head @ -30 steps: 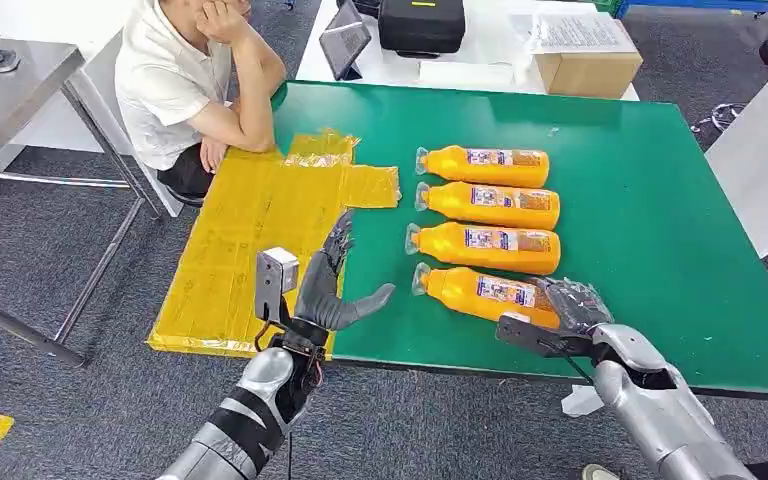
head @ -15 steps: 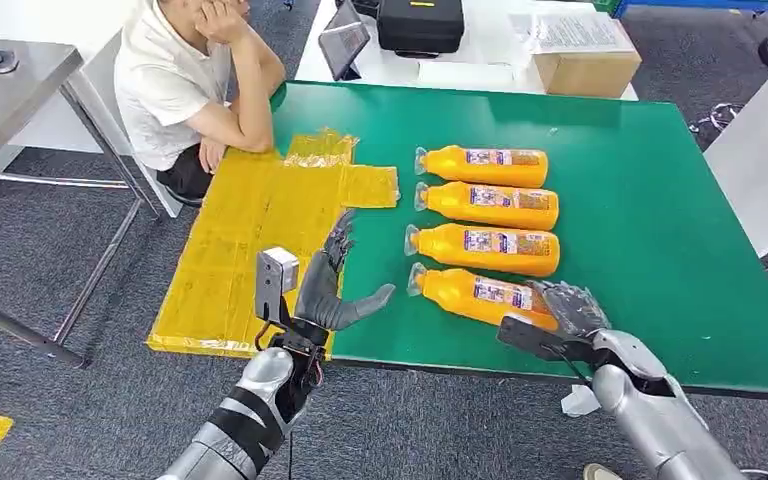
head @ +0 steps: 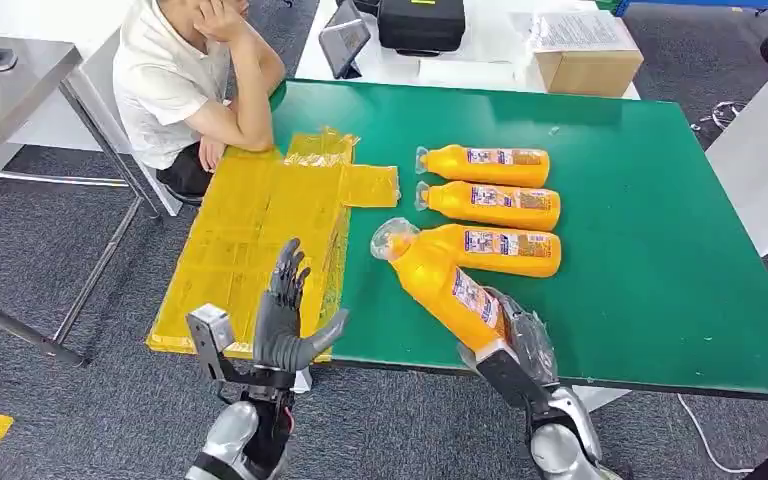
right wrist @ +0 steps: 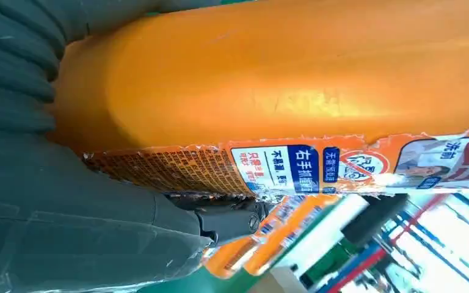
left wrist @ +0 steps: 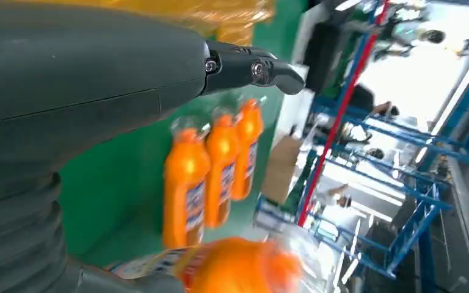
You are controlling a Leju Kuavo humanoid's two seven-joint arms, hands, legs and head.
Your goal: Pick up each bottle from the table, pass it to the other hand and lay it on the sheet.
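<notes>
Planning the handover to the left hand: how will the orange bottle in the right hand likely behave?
The orange bottle looks rigid, keeping its shape in the right hand. Held near its base with the cap end far out, it may tend to pivot. Its glossy surface could be slippery for the waiting left hand.

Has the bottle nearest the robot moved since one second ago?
Yes. The right hand has lifted the nearest bottle off the table; its cap swung towards the yellow sheet.

Workshop or lab hall, grey carpet floor [head: 50, 250], blue metal racking [left wrist: 403, 183], green worktable [head: 660, 250], cardboard box [head: 588, 68]
</notes>
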